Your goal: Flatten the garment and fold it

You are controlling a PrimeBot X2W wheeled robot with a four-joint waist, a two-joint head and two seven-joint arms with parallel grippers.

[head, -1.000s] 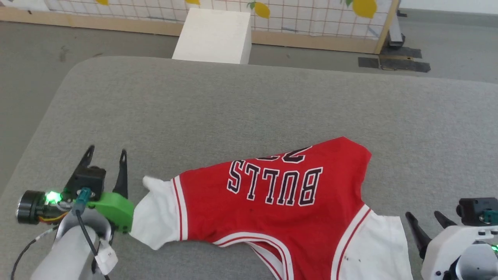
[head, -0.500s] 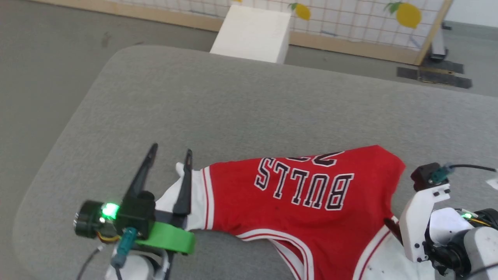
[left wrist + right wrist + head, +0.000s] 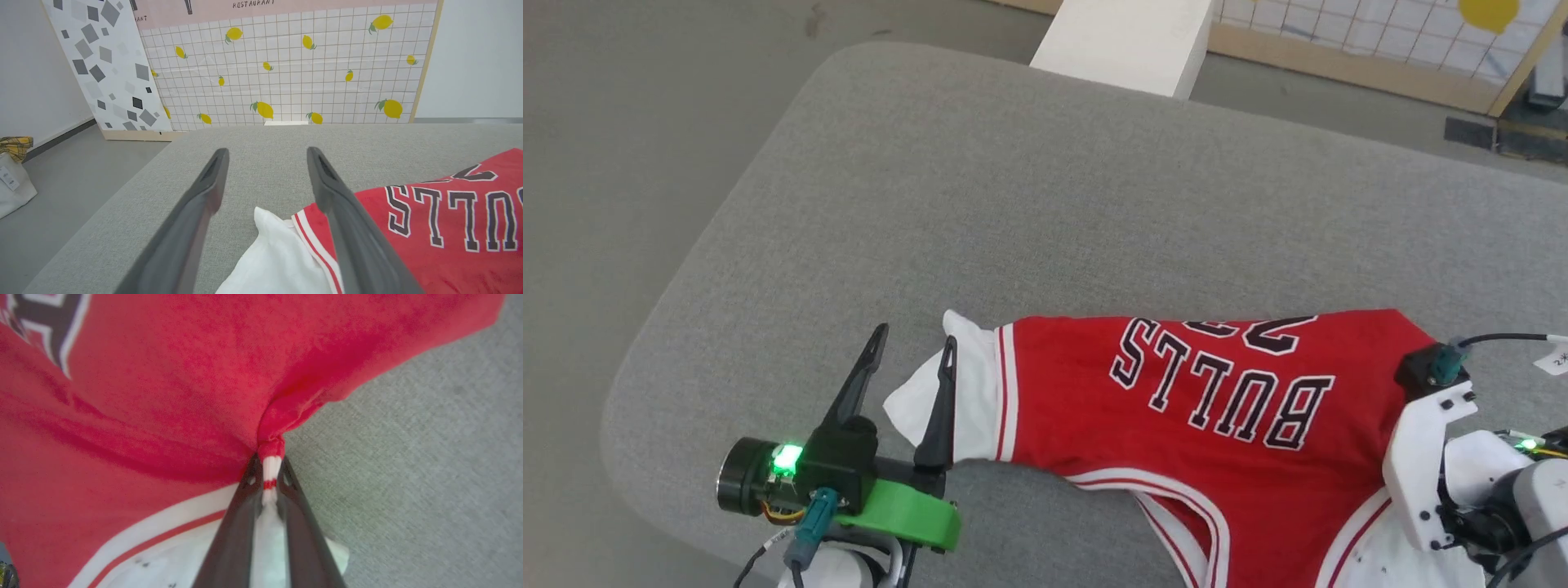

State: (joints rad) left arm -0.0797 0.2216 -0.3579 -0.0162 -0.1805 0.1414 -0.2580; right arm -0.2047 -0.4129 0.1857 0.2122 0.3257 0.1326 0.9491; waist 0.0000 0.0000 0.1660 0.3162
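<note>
Our right claw (image 3: 267, 467) is pinched nearly closed on the garment (image 3: 163, 396), its 2 dark fingers clamping a bunched bit of red-and-white stripe trim (image 3: 271, 469) where the red cloth gathers into a tight fold. Red fabric spreads away from that pinch, and a white panel with a red stripe lies beside the fingers. Our left claw (image 3: 915, 339) stands wide open and grips nothing. The tip of the white sleeve (image 3: 972, 392) shows in the gap between its 2 fingers, and the finger nearer the garment crosses over that sleeve in the head view. It does not touch the cloth. The garment stretches between the 2 claws, red with black-and-white lettering that reads upside down from the head camera. It rests on the grey cushion (image 3: 1013, 204), toward the near edge and well apart from the far edge and the left edge. Beyond the far edge stands a white block (image 3: 1127, 33), and behind it a lemon-patterned panel (image 3: 286, 61) on the grey floor (image 3: 621, 122).
</note>
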